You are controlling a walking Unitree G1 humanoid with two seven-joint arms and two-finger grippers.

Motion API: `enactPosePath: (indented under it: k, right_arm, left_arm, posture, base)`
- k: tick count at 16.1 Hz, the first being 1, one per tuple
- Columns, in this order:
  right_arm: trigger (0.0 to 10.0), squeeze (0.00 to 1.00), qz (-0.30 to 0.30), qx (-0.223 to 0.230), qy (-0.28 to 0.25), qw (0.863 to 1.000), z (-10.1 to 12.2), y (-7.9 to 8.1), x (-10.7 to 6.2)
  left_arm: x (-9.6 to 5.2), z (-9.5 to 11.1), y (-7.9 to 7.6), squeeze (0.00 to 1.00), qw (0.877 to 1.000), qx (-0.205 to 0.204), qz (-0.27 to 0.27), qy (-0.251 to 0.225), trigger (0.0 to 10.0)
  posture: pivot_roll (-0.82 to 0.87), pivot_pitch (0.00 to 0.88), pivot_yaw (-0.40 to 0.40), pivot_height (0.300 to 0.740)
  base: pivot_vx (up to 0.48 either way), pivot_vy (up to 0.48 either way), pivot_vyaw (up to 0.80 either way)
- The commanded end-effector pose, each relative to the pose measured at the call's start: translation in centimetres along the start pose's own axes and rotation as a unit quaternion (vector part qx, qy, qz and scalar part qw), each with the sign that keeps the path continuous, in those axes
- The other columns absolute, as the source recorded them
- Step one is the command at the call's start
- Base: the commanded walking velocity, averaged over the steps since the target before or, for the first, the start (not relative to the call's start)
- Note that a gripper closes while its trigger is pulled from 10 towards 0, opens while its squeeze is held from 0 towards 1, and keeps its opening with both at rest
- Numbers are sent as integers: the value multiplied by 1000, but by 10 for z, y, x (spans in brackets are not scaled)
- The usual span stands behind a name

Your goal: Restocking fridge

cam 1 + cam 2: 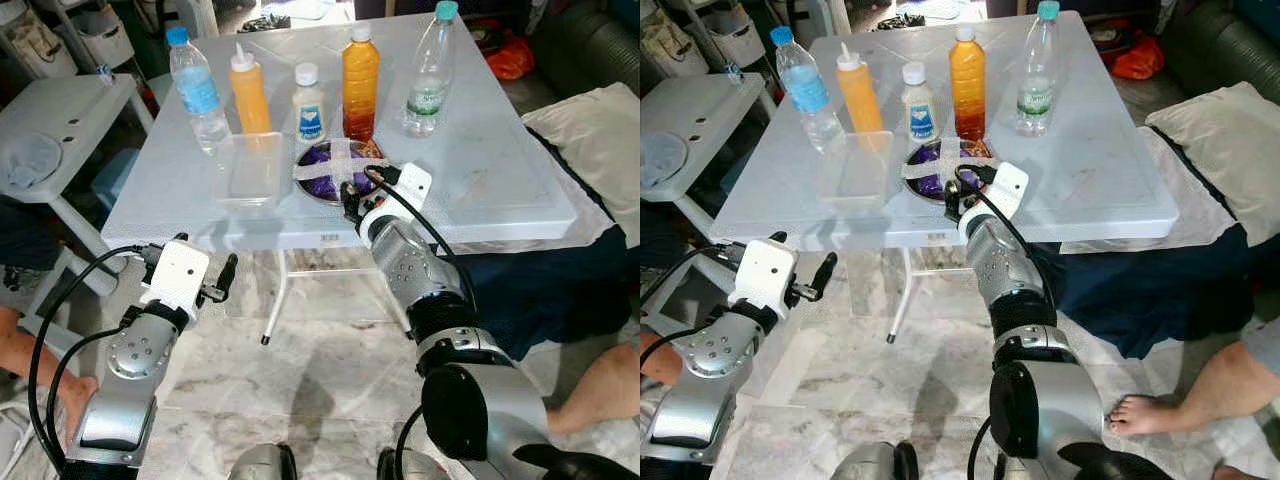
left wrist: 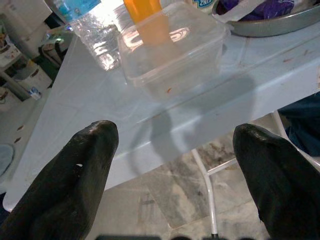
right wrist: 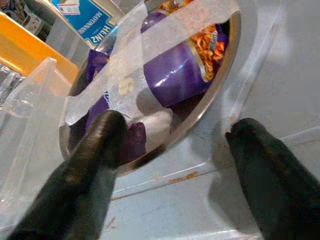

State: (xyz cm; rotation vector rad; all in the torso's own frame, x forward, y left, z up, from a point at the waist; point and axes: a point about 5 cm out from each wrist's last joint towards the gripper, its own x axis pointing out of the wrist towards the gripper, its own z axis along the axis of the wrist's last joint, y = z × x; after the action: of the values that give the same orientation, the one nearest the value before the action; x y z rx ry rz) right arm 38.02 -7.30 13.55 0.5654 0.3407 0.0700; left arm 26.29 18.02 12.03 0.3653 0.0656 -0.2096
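Where the near edge of the white tabletop (image 1: 500,190) meets the robot, a metal bowl (image 1: 335,172) sits holding purple snack packets under crossed strips of pale tape. The right tool (image 3: 175,135) is at that bowl with its fingers spread wide, one black finger (image 3: 97,150) over the bowl's rim and the other (image 3: 265,165) on the tabletop side, gripping nothing. Just beside the bowl, on the robot's left, lies a clear plastic container (image 1: 247,170). Behind them stands a row: a water bottle with a blue cap (image 1: 197,88), an orange squeeze bottle (image 1: 249,92), a small white mayonnaise bottle (image 1: 309,104), a tall bottle of orange liquid (image 1: 360,84) and a clear bottle with a teal cap (image 1: 430,70). The left tool (image 2: 175,165) hangs in front of the tabletop's edge, a little higher than the tabletop, its fingers wide apart and empty, facing the container. A person's bare foot (image 1: 1140,412) rests on the floor at the robot's right.
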Motion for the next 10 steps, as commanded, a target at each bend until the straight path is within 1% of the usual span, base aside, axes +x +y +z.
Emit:
enactPosePath:
  k: [1,3,5,6,7,8,9,10]
  right_arm:
    - [0,0,12,10,11,1000,-2,11,2]
    - [0,0,-2,33,15,999,6,-1,4]
    - [0,0,-12,33,21,999,12,-11,5]
    - [78,0,-20,17,23,999,15,-19,5]
    - [1294,0,-26,2,27,999,19,-28,5]
    - [1451,0,-32,-10,29,999,21,-34,5]
    - [2392,0,-42,-17,36,998,21,-40,5]
    - [10000,0,-46,-25,44,998,19,-43,4]
  left_arm:
    - [0,2,0,0,1000,5,0,-6,10000]
    - [2,6,-4,0,1000,3,-9,-12,10000]
    - [2,6,-6,0,1000,6,-17,-16,10000]
    - [2,7,-7,0,1000,4,-19,-17,10000]
    - [2,7,-9,0,1000,1,-24,-19,10000]
    - [2,8,-10,0,999,4,-27,-21,10000]
    - [2,8,-12,0,999,2,-29,-21,10000]
    - [2,8,-13,0,999,2,-30,-21,10000]
  posture:
    - [102,116,97,740]
    - [105,115,100,740]
    - [107,114,99,740]
    - [107,115,99,740]
    - [106,114,96,740]
    - [103,115,95,740]
    - [100,114,95,740]
    - [95,112,93,740]
  base:
    - [0,0,0]
    - [0,0,0]
    - [0,0,0]
    - [0,0,0]
    - [0,0,0]
    - [0,0,0]
    - [0,0,0]
    - [0,0,0]
